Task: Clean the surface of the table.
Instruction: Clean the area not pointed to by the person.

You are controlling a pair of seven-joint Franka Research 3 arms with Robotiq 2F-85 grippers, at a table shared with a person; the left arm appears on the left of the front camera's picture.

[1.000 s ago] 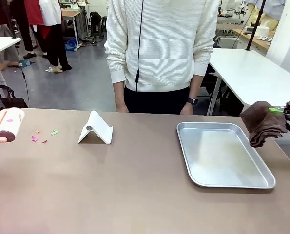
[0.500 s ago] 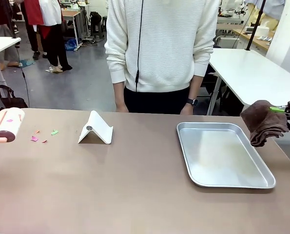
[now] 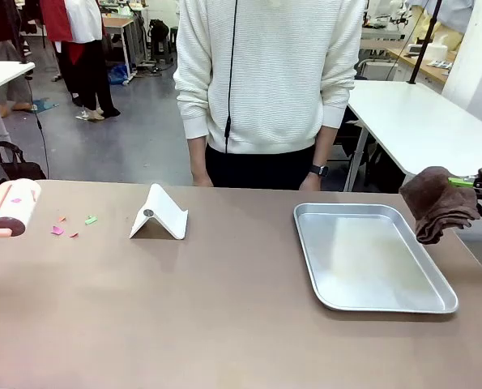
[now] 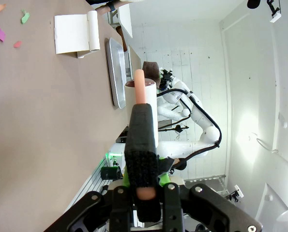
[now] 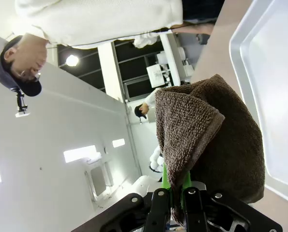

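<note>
The taupe-brown table (image 3: 224, 308) carries several small coloured paper scraps (image 3: 72, 223) near its far left. Next to them is a lint roller (image 3: 12, 207) with a pink handle, scraps stuck to its white roll. In the left wrist view my left gripper (image 4: 143, 162) is shut on the lint roller's handle (image 4: 140, 82), held above the table (image 4: 42, 106). At the right edge my right gripper (image 3: 466, 184) is shut on a bunched brown cloth (image 3: 437, 203), which hangs just past the tray's far right corner. The right wrist view shows the cloth (image 5: 216, 140) pinched in my right gripper (image 5: 175, 191).
A shallow silver tray (image 3: 330, 267) lies on the right half of the table. A folded white stand (image 3: 159, 214) sits left of centre. A person in a white sweater (image 3: 269, 73) stands at the far edge, hands down. A white table (image 3: 419, 121) stands behind on the right.
The brown cloth in my right gripper has shifted very slightly. Everything on the table has stayed still.
</note>
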